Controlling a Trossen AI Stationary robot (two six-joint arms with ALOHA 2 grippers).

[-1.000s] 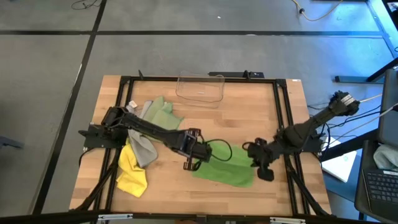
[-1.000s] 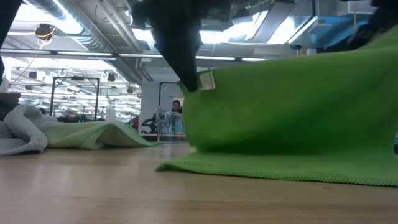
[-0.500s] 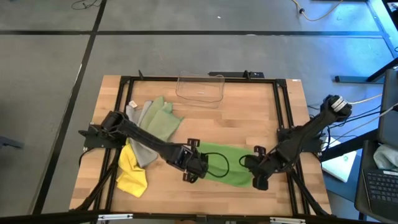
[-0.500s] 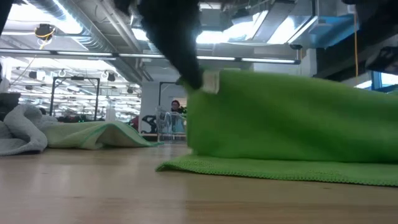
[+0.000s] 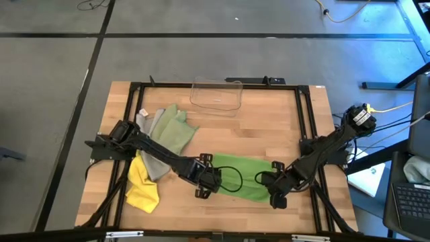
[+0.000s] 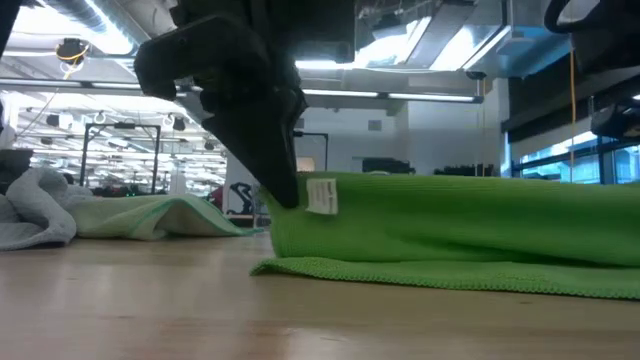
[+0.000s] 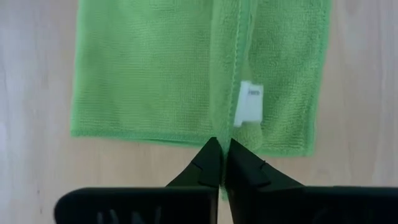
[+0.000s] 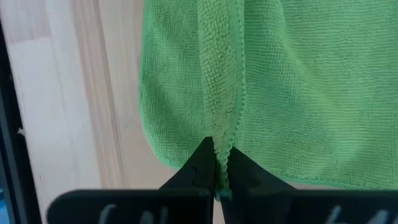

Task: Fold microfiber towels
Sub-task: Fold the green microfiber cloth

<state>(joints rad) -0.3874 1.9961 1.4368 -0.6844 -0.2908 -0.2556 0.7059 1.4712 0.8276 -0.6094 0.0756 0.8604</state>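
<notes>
Bright green towel (image 5: pixel 245 177) pinched by left hand (image 5: pixel 200 191) and right hand (image 5: pixel 275 199) at opposite ends, doubled over on counter (image 5: pixel 269 128).

no legible text; white tag (image 7: pixel 249 104) on bright green towel (image 7: pixel 149 74), print too small to read

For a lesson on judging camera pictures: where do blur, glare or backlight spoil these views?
Low view: bright ceiling lights leave the left claw a dark silhouette; near tabletop blurred. Wrist views: even light, bright green towel weave sharp, claw fingers soft. High view: blue cast at right.
</notes>
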